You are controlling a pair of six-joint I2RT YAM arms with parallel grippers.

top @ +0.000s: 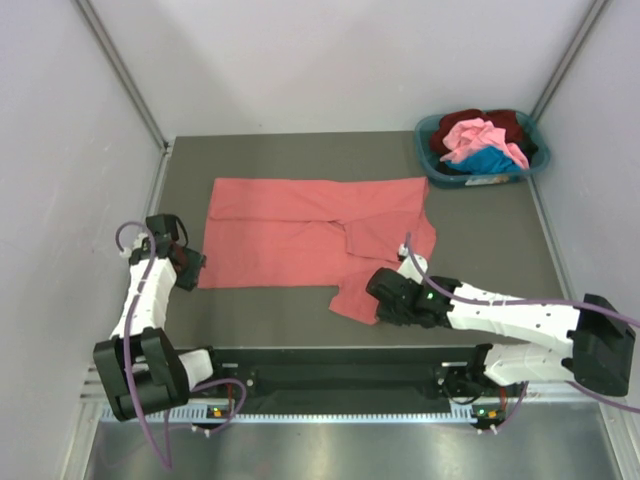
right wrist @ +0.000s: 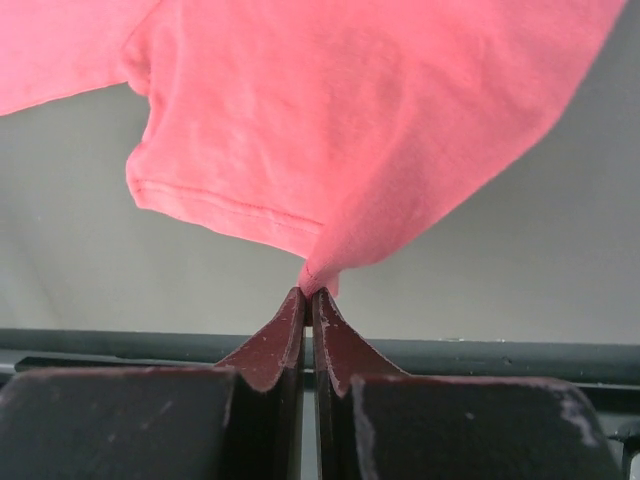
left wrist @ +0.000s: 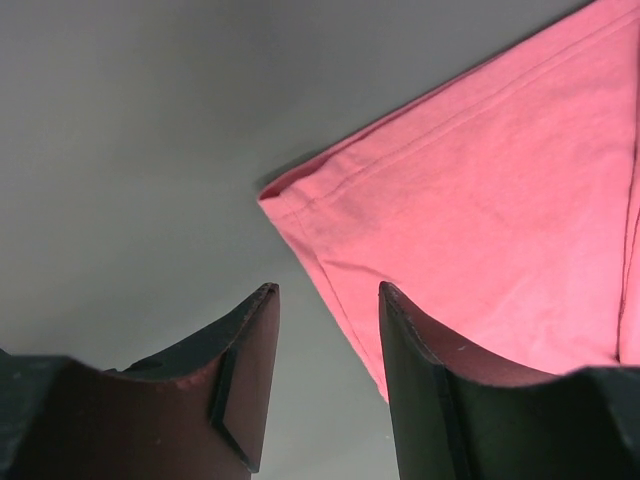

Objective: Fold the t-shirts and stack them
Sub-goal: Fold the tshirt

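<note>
A fold is in hand: the salmon-red t-shirt (top: 300,230), spread mid-worktop, is pinched, probably at a sleeve, by clenched right fingers (right wrist: 275,340); the parted, empty left fingers (left wrist: 245,360) must be closed on its near-left corner.

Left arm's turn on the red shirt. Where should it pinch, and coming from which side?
Probably the near-left corner, from the left over the table. It lies flat with its tip just ahead of the open left gripper, so one finger can slide under the edge. The right gripper pinches the shirt at its near-right end, so this mirrors it.
</note>
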